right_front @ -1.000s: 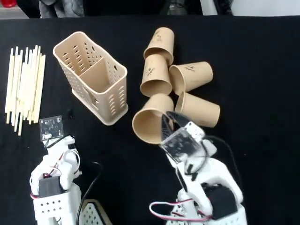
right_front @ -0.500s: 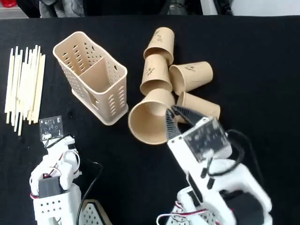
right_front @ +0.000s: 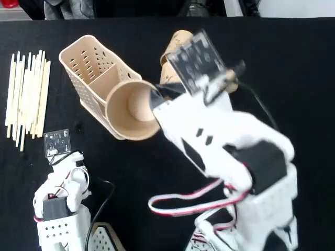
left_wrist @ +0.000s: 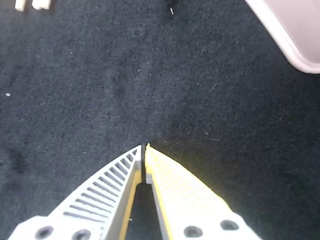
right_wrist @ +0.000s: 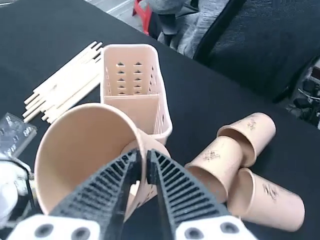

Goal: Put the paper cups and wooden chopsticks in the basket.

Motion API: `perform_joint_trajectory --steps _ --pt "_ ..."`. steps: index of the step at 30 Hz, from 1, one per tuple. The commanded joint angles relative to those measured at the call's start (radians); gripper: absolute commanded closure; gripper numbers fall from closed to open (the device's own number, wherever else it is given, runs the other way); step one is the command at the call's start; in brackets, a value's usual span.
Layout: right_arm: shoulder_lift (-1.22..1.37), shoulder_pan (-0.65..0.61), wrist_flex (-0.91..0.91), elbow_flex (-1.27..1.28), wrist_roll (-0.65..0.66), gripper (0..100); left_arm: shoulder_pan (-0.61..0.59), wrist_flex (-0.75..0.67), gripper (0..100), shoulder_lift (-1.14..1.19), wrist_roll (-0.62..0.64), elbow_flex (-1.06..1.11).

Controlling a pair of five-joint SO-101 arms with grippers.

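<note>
**Black cloth worktop [right_front: 293, 63], one cup at the basket**

Pinched by its wall in the right hand [right_wrist: 141, 156]: tan paper cup [right_front: 131, 110], tipped sideways at the near corner of the beige perforated plastic basket [right_front: 91, 68], upper left. Spare cups [right_wrist: 250, 131] upper centre; pale wooden chopsticks [right_front: 26, 94] far left. Left hand [left_wrist: 144, 150] pressed together, empty, low over the cloth. Probably light, thin, easily crushed; best held gently near the stiffer rim.

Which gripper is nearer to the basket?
Right. The right gripper holds a paper cup just beside the basket; the left gripper sits shut over the table, farther off.
</note>
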Motion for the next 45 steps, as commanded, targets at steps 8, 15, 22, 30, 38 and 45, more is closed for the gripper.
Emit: perform_joint_trajectory --steps 8,15,22,30,38,45 --pt "0.369 -0.084 0.046 -0.570 -0.018 98.6 0.010 0.005 97 -0.002 0.008 0.016" --pt "0.585 -0.084 0.046 -0.731 -0.018 98.6 0.010 0.005 97 -0.002 0.008 0.016" --pt "0.694 -0.057 0.051 -0.774 -0.121 98.6 0.010 0.005 97 -0.002 0.008 0.016" --pt "0.751 0.049 0.069 -0.771 -0.222 98.6 0.010 0.005 97 -0.002 0.008 0.016" --pt "0.759 0.029 0.135 -0.765 -0.224 98.6 0.010 0.005 97 -0.002 0.008 0.016" --pt "0.768 0.006 0.167 -0.762 -0.222 98.5 0.010 0.005 97 -0.002 0.008 0.016"
